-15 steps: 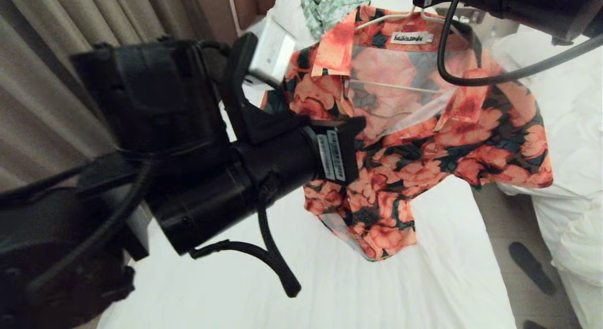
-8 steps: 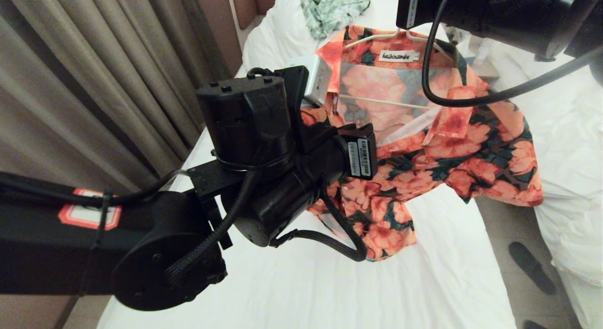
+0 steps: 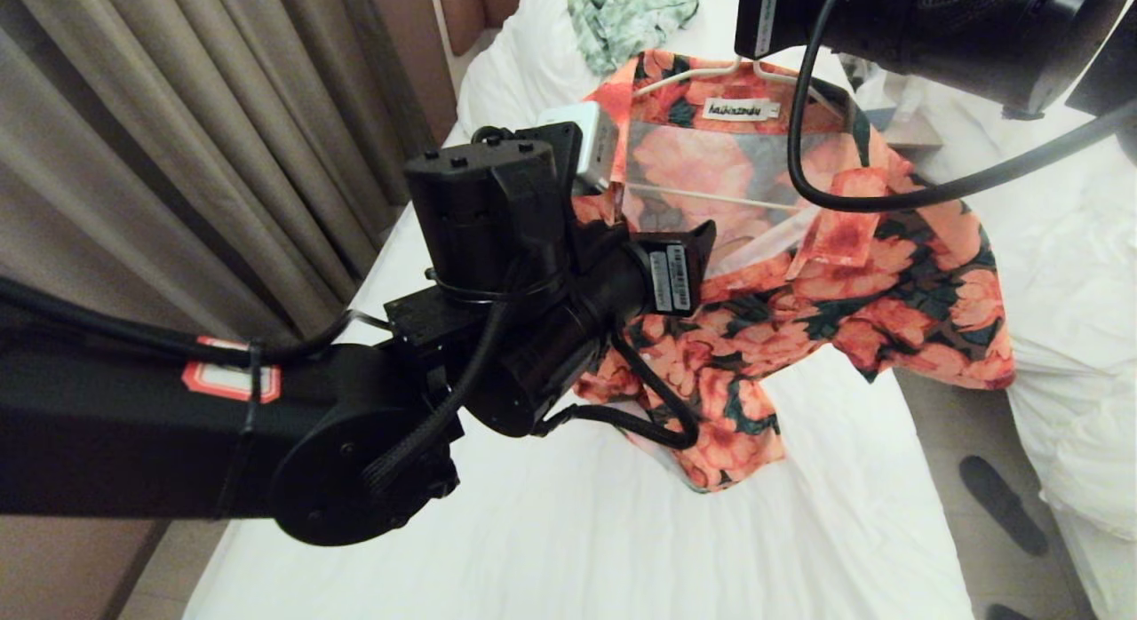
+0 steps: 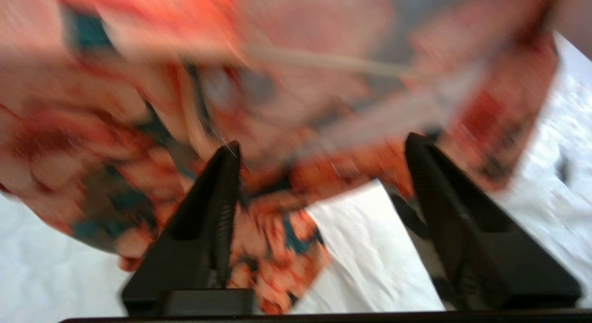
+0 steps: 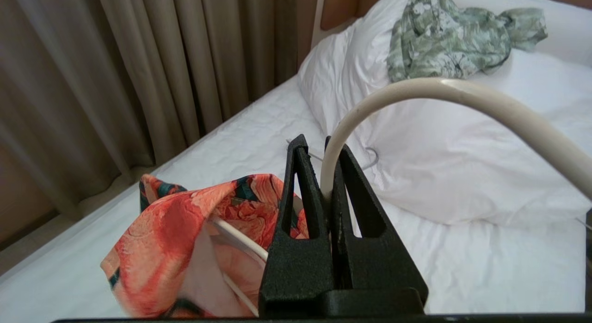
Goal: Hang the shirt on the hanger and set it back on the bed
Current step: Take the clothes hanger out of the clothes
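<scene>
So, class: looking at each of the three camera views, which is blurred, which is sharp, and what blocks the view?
Left wrist view: the shirt is smeared by motion blur. Right wrist view: crisp, hanger hook and green garment clear. Head view: fairly sharp, but the dark left arm hides part of the bed.

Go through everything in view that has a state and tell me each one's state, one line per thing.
shirt: draped on the hanger, front open, lower part resting on the bed
hanger: held up by its hook
right gripper: fingers shut on the hanger's hook
left gripper: fingers open, empty, close to the shirt
bed: white sheet wrinkled
green-and-white garment: crumpled on the duvet
</scene>
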Controlling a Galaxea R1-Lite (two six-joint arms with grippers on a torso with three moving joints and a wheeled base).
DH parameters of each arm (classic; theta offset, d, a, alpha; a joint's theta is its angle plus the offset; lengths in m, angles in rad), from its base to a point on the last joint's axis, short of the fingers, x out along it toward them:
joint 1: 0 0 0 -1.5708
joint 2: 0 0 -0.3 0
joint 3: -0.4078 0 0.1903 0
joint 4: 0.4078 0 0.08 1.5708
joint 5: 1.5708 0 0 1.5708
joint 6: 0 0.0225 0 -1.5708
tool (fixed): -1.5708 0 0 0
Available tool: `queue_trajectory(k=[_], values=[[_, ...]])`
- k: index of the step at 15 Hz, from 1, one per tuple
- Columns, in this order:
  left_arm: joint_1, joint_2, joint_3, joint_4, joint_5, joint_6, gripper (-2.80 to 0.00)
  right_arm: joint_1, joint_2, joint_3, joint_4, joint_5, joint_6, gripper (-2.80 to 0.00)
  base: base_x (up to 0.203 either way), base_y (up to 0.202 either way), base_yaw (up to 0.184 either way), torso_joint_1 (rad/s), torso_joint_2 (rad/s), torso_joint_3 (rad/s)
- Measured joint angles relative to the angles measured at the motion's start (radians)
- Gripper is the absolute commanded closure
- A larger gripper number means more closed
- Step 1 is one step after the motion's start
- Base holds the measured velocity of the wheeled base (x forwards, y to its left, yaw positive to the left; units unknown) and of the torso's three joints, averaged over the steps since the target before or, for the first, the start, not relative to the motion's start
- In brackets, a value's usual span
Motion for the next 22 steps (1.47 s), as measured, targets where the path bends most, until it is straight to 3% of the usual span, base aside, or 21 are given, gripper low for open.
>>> queue_trajectory(k=[4,10,18,19,22], values=[[0.065,0.020,-0.037,0.000,0.006,0.000,-2.80,0.009,-0.017,0.035,0.000,0.000,-0.001,0.00,0.000,0.000,0.000,0.000,0.00,0.000],[0.021,0.002,0.020,-0.001,0.006,0.074,-2.80,-0.023,-0.004,-0.029,0.002,0.004,-0.001,0.00,0.000,0.000,0.000,0.000,0.00,0.000],[0.108,-0.002,-0.014,-0.077,0.012,0.091,-2.80,0.017,-0.036,0.067,0.000,0.001,0.037,0.00,0.000,0.000,0.000,0.000,0.00,0.000],[0.113,-0.003,-0.014,-0.077,0.012,0.093,0.00,0.018,-0.037,0.068,0.000,0.000,0.039,0.00,0.000,0.000,0.000,0.000,0.00,0.000],[0.114,-0.004,0.000,-0.098,0.011,0.115,0.00,0.019,-0.038,0.069,0.000,0.000,0.039,0.00,0.000,0.000,0.000,0.000,0.00,0.000]])
